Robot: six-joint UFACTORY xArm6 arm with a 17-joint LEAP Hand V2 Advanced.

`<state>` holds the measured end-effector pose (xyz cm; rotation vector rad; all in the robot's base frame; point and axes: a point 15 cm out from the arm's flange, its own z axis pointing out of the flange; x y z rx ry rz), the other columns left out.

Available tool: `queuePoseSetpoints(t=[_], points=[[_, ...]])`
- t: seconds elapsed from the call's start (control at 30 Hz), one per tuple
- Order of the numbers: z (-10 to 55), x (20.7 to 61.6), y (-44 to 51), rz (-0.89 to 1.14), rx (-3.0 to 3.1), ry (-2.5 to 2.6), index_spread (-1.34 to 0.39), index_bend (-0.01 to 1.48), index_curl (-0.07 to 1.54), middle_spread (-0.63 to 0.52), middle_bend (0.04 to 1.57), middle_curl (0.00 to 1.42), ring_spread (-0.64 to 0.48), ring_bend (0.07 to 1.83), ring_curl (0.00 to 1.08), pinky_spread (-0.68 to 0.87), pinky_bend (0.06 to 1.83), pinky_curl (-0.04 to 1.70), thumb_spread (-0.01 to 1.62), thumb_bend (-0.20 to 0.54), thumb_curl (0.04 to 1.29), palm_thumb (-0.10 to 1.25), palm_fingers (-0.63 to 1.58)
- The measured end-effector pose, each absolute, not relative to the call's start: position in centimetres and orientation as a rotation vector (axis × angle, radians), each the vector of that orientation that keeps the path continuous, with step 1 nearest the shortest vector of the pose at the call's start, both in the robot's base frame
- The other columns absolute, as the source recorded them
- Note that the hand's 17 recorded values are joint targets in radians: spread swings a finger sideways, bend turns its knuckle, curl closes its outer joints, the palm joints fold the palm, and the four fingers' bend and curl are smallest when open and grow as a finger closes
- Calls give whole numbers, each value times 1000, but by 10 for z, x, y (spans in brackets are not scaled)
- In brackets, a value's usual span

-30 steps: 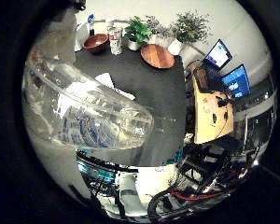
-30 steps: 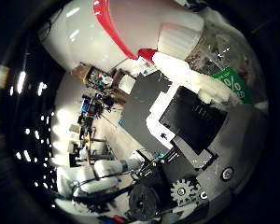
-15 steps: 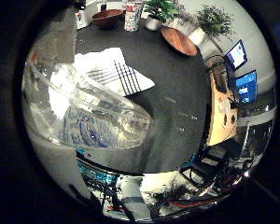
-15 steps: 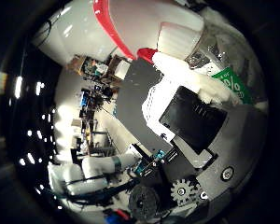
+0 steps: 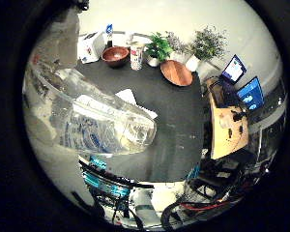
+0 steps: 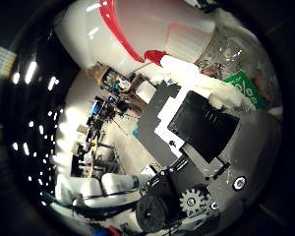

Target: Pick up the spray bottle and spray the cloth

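My hand (image 6: pixel 196 132) stays clamped round the spray bottle (image 5: pixel 96 125), now farther from the cloth (image 5: pixel 130 99) than before.

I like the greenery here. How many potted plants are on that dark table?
3, all at the table's far edge: one leafy green plant beside the can, a wispy middle one, and a bushy one in a white pot. Others may be hidden.

dark table (image 5: pixel 179 121), bowl (image 5: pixel 115 55), plate (image 5: pixel 177 72), perhaps cloth (image 5: pixel 130 98)
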<state>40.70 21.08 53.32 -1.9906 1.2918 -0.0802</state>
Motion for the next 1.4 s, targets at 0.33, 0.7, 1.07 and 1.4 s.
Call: queuePoseSetpoints(t=[0.33,0.7,1.07,1.4], points=[[602,390,278,-47,-1775,968,-283,1197,673,-184,1340,766,-228,1411,676,-295,1255,792,203,-23,941,1050,1177],[541,387,356,244,-1641,800,-281,1199,669,-184,1337,770,-228,1403,676,-312,1256,781,231,-20,953,1053,1179],[459,391,435,699,-1547,715,-279,1196,663,-184,1331,769,-227,1402,673,-313,1257,770,225,-21,960,1059,1179],[429,428,478,732,-1550,698,-281,1195,663,-184,1333,768,-229,1401,674,-310,1258,761,219,-21,956,1064,1177]])
